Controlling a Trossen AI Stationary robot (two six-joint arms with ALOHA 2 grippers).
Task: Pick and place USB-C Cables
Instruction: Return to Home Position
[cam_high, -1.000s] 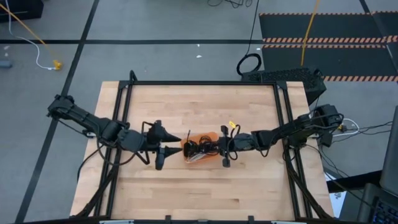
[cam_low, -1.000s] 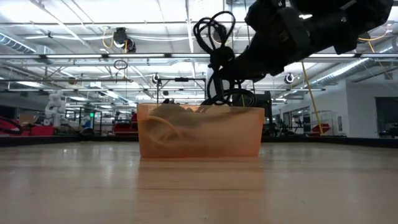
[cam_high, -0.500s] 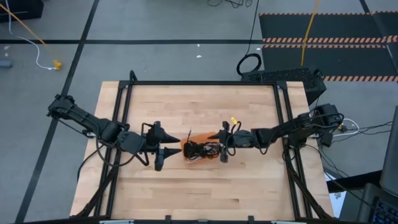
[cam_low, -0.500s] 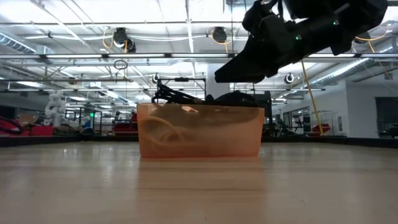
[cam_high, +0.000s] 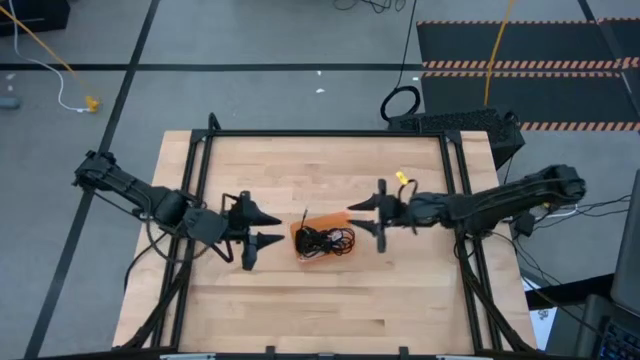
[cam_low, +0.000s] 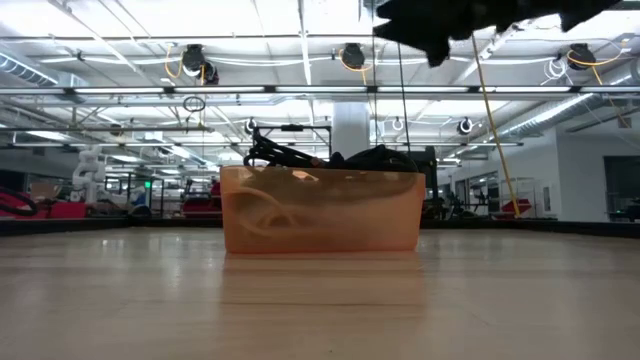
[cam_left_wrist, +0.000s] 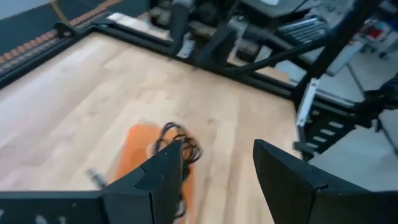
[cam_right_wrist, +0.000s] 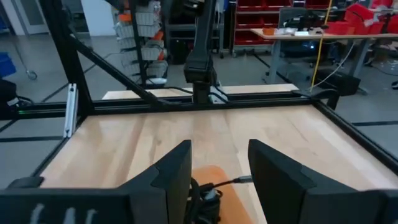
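The orange tray (cam_high: 322, 243) stands at the table's middle with a tangle of black USB-C cables (cam_high: 322, 239) inside. In the low view the black cables (cam_low: 290, 155) poke above the tray's rim (cam_low: 320, 175), and a pale loop (cam_low: 262, 210) shows through its wall. My left gripper (cam_high: 264, 228) hovers open just left of the tray. My right gripper (cam_high: 363, 217) is open and empty, right of the tray and raised above it (cam_low: 430, 25). Both wrist views look past open fingers at the tray (cam_left_wrist: 140, 155) (cam_right_wrist: 217, 174).
Black frame rails (cam_high: 320, 133) run along the table's far, left and right sides. A large black cable loop (cam_high: 400, 102) lies on the floor beyond the far edge. Bare wood (cam_high: 320, 310) spreads around the tray, widest toward the near edge.
My right gripper let go of a black cable coil it held above the tray, then drew back toward the table's right edge and rose. The coil dropped into the tray and now lies on the other cables, loops sticking above the rim.
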